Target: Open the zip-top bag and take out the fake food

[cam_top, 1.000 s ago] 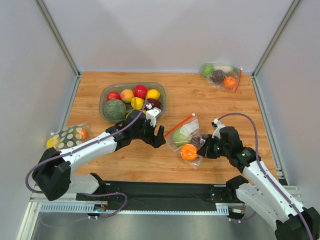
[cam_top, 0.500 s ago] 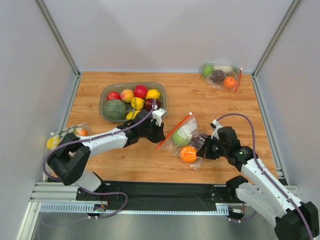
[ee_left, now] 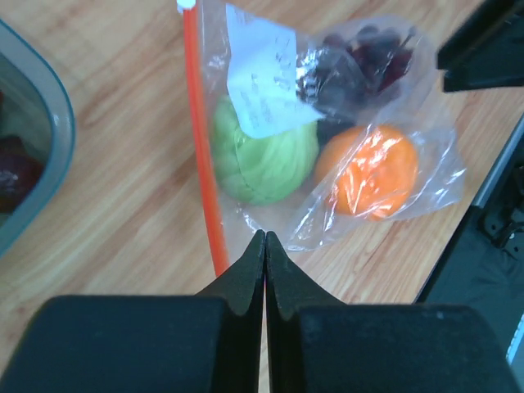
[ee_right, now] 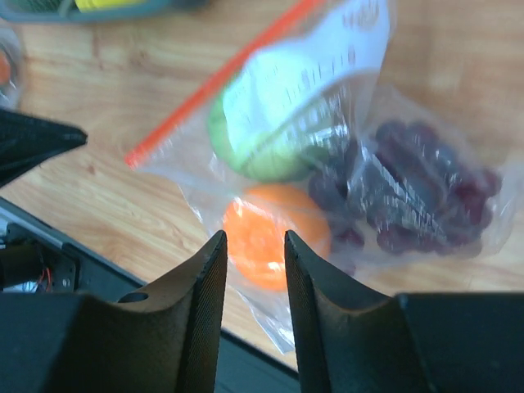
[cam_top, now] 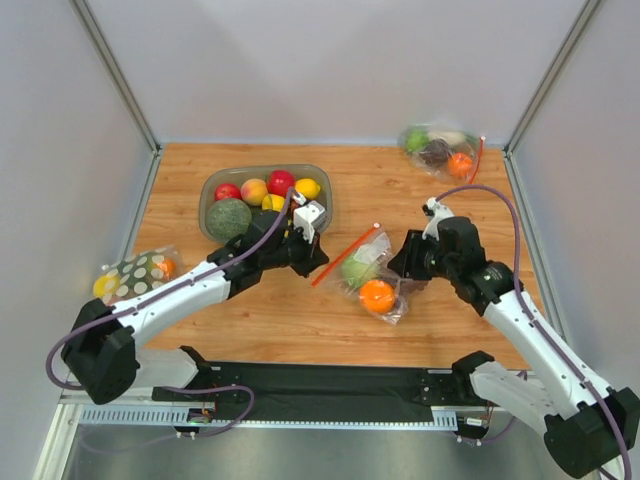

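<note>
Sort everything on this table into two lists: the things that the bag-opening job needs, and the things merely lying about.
Job in hand:
- zip-top bag, mid-table
- inside it: green fruit, grape bunch, orange

Lying about:
- fruit bowl
- polka-dot bag, at the left edge
- second clear bag, filled, in the far right corner

Closed left end effector (ee_left: 264, 242) just beside the zip-top bag (ee_left: 270, 82) of green fruit (ee_left: 266, 160), orange (ee_left: 368, 169), grapes (ee_left: 354, 70)
</note>
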Robot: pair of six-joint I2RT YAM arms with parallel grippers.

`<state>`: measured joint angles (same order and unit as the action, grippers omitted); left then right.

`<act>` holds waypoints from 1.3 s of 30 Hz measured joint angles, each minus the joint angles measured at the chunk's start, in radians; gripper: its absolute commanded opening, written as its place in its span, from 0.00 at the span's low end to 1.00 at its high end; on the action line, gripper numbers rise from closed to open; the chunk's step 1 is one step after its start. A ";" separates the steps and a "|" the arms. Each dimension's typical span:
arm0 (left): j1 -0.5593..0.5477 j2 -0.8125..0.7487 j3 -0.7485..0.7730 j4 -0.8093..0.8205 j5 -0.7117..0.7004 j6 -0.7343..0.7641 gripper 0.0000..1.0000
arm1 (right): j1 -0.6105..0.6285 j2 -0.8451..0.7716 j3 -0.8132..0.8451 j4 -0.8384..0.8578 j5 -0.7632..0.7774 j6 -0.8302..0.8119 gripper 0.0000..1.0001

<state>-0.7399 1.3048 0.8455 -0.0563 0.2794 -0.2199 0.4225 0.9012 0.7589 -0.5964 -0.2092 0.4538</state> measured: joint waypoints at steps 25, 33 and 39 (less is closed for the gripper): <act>0.012 0.159 -0.019 -0.013 0.036 -0.092 0.80 | 0.000 0.122 0.016 0.062 0.033 -0.035 0.42; 0.016 0.198 -0.042 0.037 0.136 -0.138 0.18 | 0.000 0.117 0.016 0.062 0.033 -0.035 0.43; 0.016 0.195 -0.043 0.061 0.188 -0.150 0.00 | 0.000 0.116 0.037 0.052 0.047 -0.038 0.44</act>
<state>-0.7238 1.5002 0.8028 0.0051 0.4675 -0.3698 0.4225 1.0176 0.7963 -0.5446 -0.1619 0.4160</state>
